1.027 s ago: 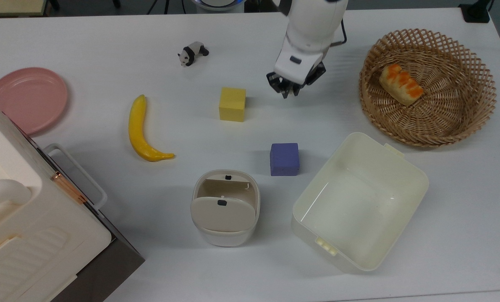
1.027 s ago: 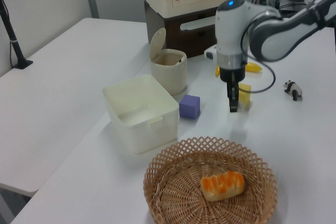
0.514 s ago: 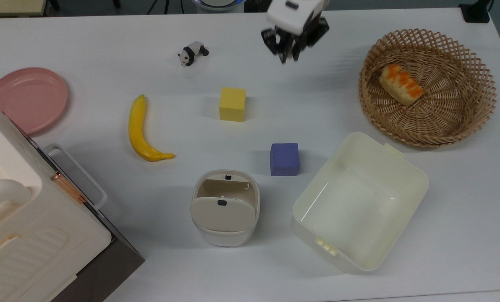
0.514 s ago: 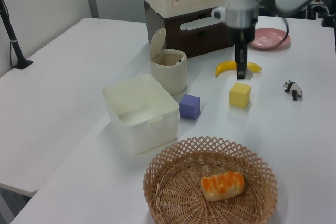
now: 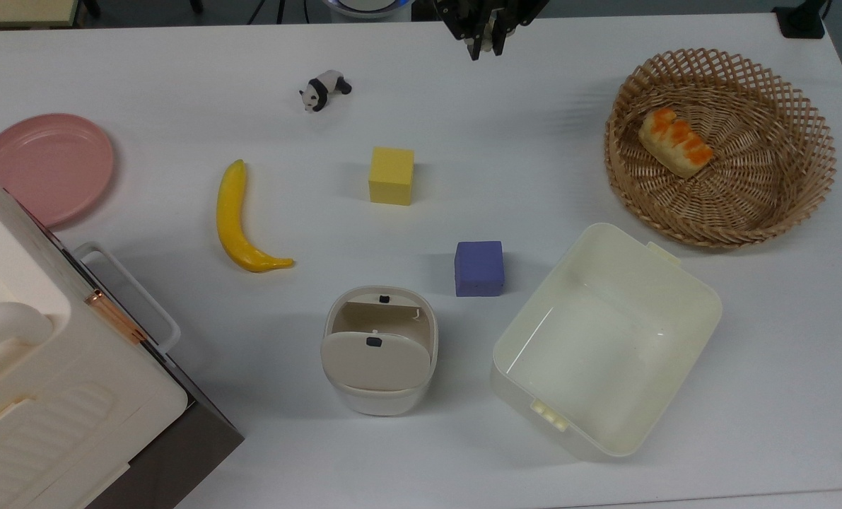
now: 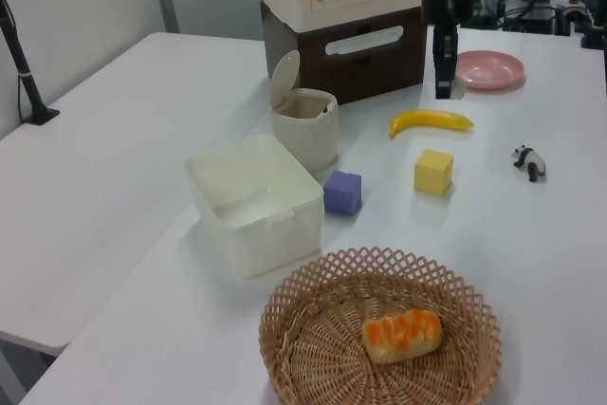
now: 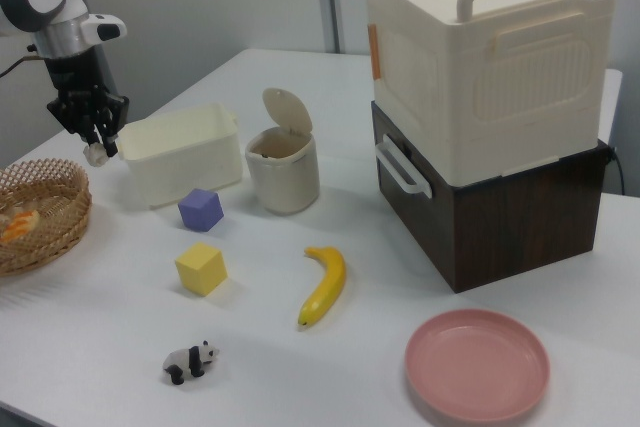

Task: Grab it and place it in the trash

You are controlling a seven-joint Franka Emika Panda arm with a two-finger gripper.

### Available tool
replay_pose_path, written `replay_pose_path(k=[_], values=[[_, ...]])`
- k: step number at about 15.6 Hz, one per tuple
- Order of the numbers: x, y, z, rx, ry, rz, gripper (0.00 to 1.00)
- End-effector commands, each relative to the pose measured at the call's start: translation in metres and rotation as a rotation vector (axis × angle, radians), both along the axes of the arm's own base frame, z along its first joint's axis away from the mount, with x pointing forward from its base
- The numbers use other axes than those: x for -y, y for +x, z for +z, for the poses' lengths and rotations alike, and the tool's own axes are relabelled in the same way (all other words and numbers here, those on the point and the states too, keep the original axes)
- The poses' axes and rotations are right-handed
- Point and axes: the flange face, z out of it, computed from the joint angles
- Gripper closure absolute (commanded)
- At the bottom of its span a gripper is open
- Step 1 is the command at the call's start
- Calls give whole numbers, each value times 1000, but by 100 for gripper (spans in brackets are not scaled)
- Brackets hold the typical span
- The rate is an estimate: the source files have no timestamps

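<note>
My gripper (image 5: 484,49) hangs high above the table at the top view's upper edge, well away from everything on the table. Its fingers are shut on the tiny white paper wad (image 7: 95,155), which peeks out below the fingertips in the right view. In the left view the gripper (image 6: 443,90) hangs in front of the pink plate. The trash (image 5: 378,404), a small rounded cream bin with a black-dotted flap lid tilted up, stands near the table's front edge in the top view, left of the tub. It also shows as the trash (image 6: 305,139) and the trash (image 7: 285,187).
A yellow cube (image 5: 391,175), purple cube (image 5: 478,268), banana (image 5: 240,219) and panda figurine (image 5: 324,89) lie between gripper and bin. The cream tub (image 5: 703,297), the wicker basket (image 5: 717,237) holding bread, the pink plate (image 5: 46,166) and a cream box (image 5: 39,396) on a brown cabinet ring the table.
The gripper has lifted from beside the yellow cube and moved toward the top view's upper edge, staying shut on the wad. Nothing on the table moved.
</note>
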Motion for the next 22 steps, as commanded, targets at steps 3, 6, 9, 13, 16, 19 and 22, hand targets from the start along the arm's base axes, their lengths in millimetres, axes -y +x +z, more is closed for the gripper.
replay_pose_path(k=[3, 6, 9, 13, 16, 19, 22], values=[[15, 6, -1, -7, -11, -13, 74], [41, 15, -2, 4, -31, -46, 74], [71, 24, -2, 13, -40, -95, 74], [93, 26, 2, 22, -49, -119, 74], [108, 29, -1, 18, -53, -147, 74], [124, 33, -5, 8, -53, -154, 74], [123, 38, -10, 16, -47, -154, 74]])
